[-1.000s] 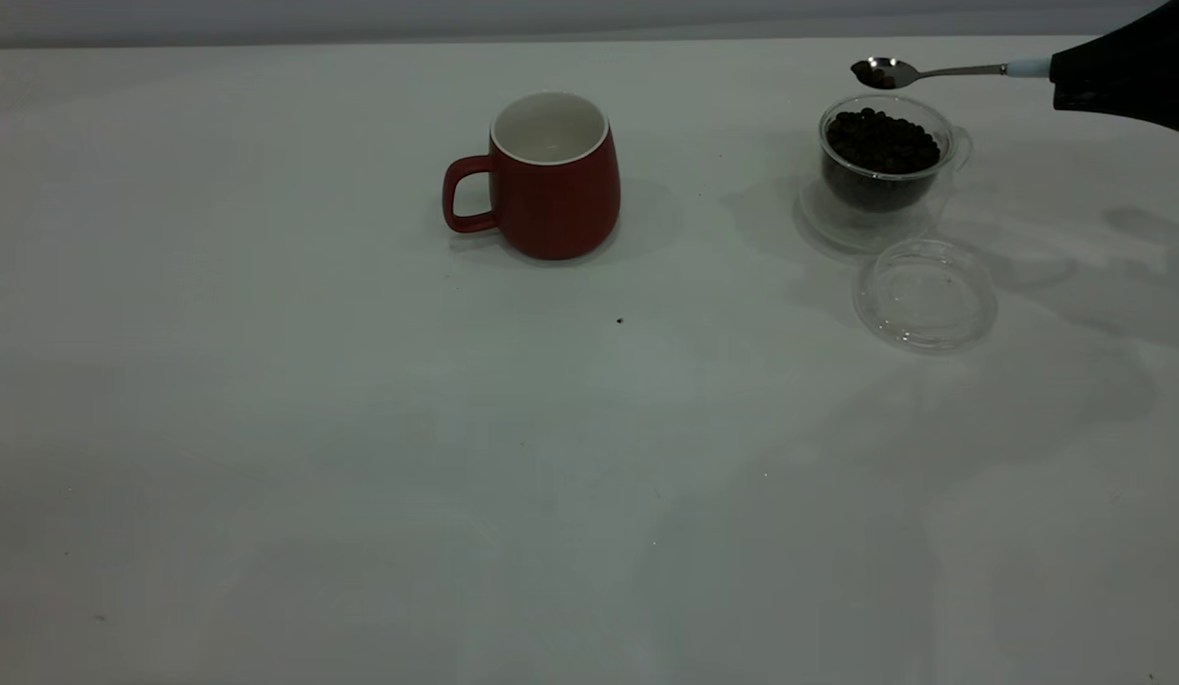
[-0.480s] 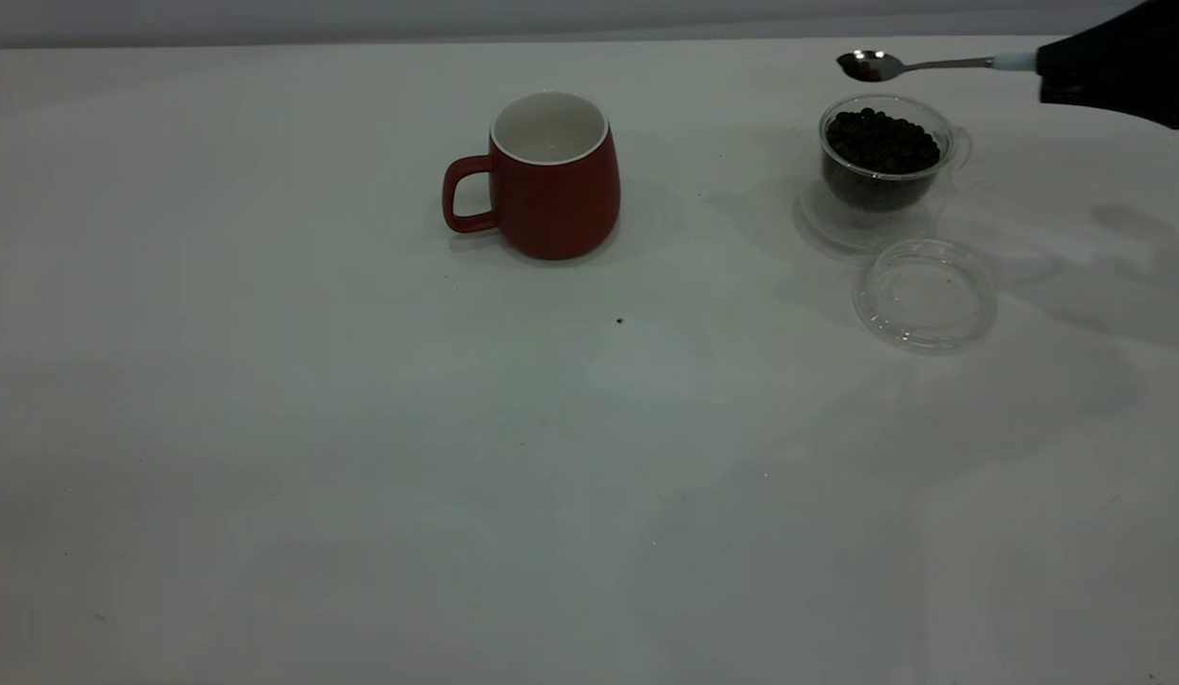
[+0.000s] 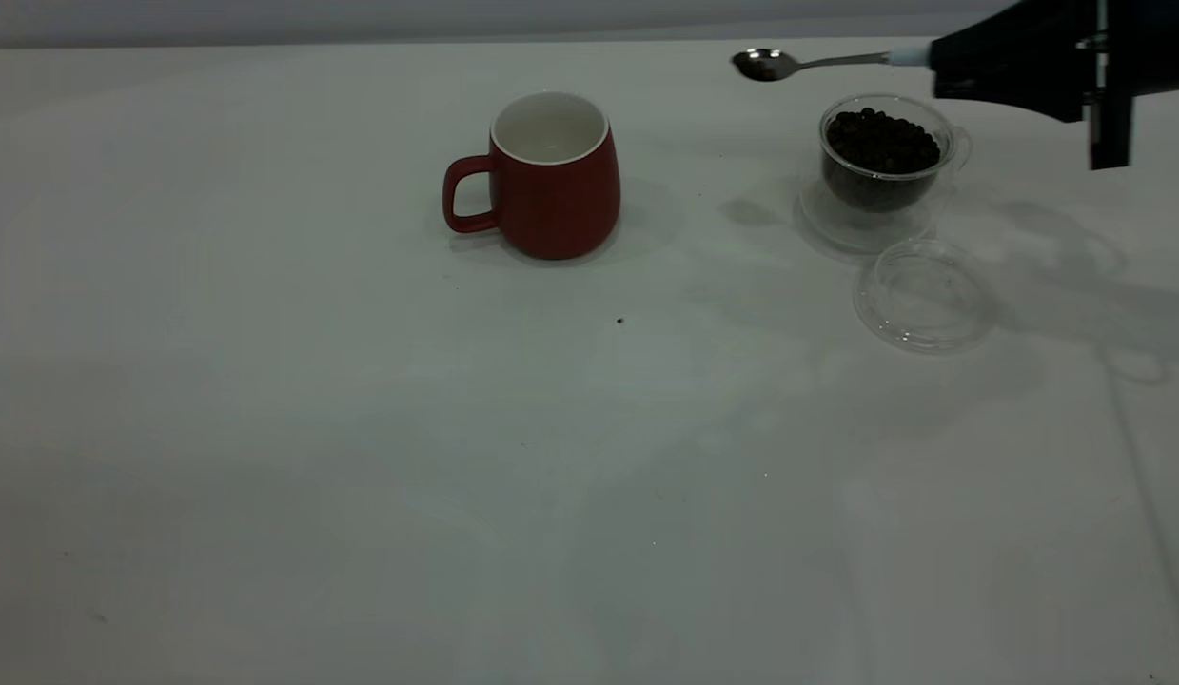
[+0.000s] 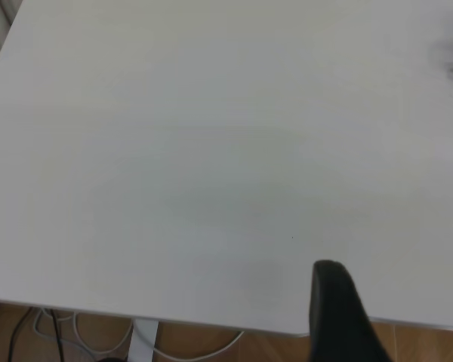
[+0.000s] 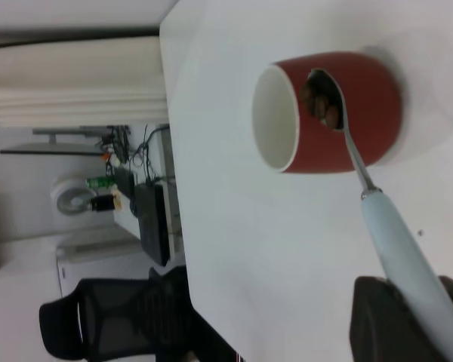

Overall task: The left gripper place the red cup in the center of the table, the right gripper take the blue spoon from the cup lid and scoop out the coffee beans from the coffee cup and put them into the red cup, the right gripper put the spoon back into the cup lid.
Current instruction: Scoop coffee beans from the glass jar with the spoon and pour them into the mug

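Clenched on the pale handle of the blue spoon [image 3: 806,63], the right gripper [image 3: 941,67] hangs above the table [image 3: 361,457] at the far right. We see the spoon held level, its bowl carrying a few coffee beans [image 5: 322,104] in the air between the coffee cup [image 3: 884,157] and the red cup [image 3: 551,176]. Below the gripper, the glass cup is heaped with beans, and the cup lid [image 3: 925,295] lies just in front of it. We see the red cup upright near the table's middle, handle toward the left. Of the left gripper [image 4: 343,317] we see 2 dark fingers apart over bare tabletop, so we can tell it is open.
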